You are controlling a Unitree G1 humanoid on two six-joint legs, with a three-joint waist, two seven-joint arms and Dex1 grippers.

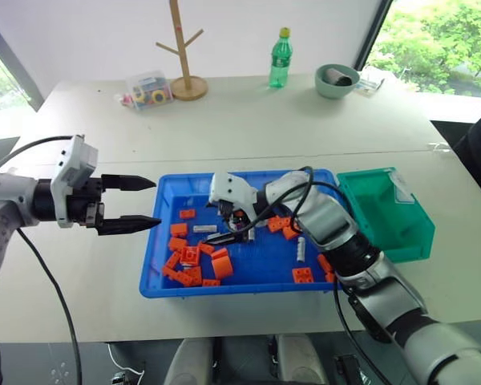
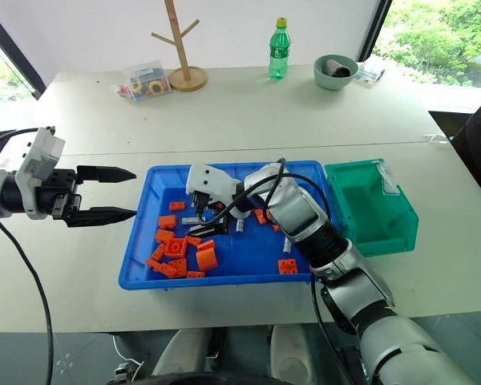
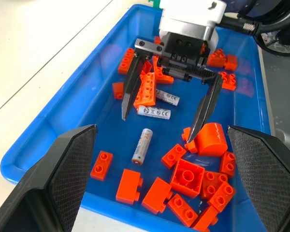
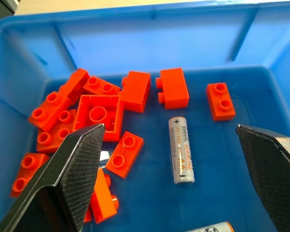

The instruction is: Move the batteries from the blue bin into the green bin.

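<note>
While the green bin: the green bin [image 1: 385, 210] sits just beside the blue bin's far end on the pale tabletop [image 1: 264, 120], and as far as I can see into it, it holds nothing.
Progress: I'd judge the job barely begun; several batteries [image 3: 142, 145] lie on the floor of the blue bin [image 1: 164, 285] among the orange bricks [image 3: 186, 177].
Right pincer: the right pincer [image 3: 170, 106] hangs low inside the blue bin, fingers spread wide, grasping nothing, one battery between them in its own wrist view.
Left pincer: the left pincer [image 1: 128, 204] hovers released outside the blue bin's rim.
Materials: batteries are smooth silver cylinders with printed labels; bricks are glossy studded plastic; both bins are moulded plastic, the blue shallow with a rolled rim, the green deeper.
</note>
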